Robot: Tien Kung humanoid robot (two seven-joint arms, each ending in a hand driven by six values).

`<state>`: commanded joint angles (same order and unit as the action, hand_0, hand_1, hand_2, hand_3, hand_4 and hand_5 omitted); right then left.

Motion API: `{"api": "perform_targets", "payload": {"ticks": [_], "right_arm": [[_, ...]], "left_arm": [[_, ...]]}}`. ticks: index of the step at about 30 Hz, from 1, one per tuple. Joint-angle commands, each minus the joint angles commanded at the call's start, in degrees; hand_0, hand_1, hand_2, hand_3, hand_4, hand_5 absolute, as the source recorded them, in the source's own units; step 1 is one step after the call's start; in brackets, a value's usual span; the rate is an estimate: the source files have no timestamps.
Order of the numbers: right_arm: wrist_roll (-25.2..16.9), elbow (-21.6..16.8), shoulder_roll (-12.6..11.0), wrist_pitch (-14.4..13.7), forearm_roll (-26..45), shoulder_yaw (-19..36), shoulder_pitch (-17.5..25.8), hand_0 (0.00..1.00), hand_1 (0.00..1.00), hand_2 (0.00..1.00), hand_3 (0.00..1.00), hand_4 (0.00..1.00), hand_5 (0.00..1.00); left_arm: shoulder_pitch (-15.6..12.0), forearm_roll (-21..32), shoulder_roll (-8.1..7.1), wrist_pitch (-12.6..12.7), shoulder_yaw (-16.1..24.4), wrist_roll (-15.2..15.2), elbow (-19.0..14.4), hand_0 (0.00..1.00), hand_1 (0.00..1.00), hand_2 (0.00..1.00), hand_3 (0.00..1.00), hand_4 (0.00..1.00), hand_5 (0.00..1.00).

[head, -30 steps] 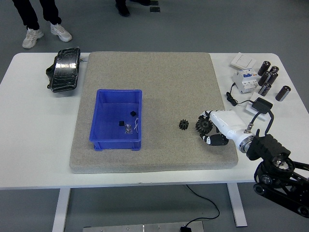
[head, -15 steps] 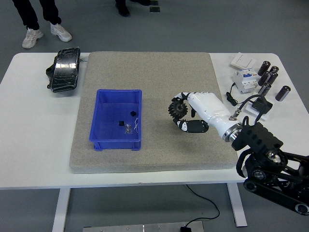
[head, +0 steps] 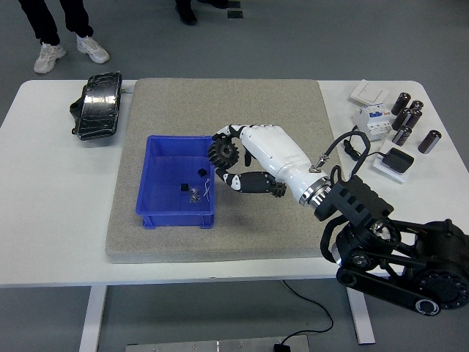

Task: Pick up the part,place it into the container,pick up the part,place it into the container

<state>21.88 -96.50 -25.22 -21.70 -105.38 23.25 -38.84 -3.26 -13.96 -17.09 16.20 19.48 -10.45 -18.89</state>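
My right hand (head: 224, 166), white with black finger joints, is shut on a black gear (head: 223, 153) and holds it just above the right rim of the blue container (head: 176, 218). Inside the container lie a few small dark parts (head: 193, 195). A second, smaller black gear (head: 278, 189) lies on the grey mat (head: 227, 110), partly hidden under my hand's thumb side. My left arm is out of the picture.
A black pouch (head: 97, 105) lies at the table's far left. At the far right stand white electrical modules (head: 371, 119), several black cylinders (head: 409, 116) and a black adapter (head: 399, 159) with a cable. A person's legs (head: 62, 29) show beyond the table.
My right hand has travelled left across the mat with the larger gear, from the mat's right side to the container's right rim. The small gear stayed put.
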Motion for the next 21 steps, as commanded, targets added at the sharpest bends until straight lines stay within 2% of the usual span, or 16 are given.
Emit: {"api": "perform_targets", "payload": {"ticks": [21], "right_arm": [[0.1, 0.4, -0.7, -0.4, 0.5, 0.1, 0.3, 0.186, 0.305, 0.509, 0.669, 0.312, 0.002]], "left_arm": [[0.1, -1.5, -0.29, 0.1, 1.8, -1.1, -0.4, 0.69, 0.681, 0.676, 0.707, 0.718, 0.332]]}}
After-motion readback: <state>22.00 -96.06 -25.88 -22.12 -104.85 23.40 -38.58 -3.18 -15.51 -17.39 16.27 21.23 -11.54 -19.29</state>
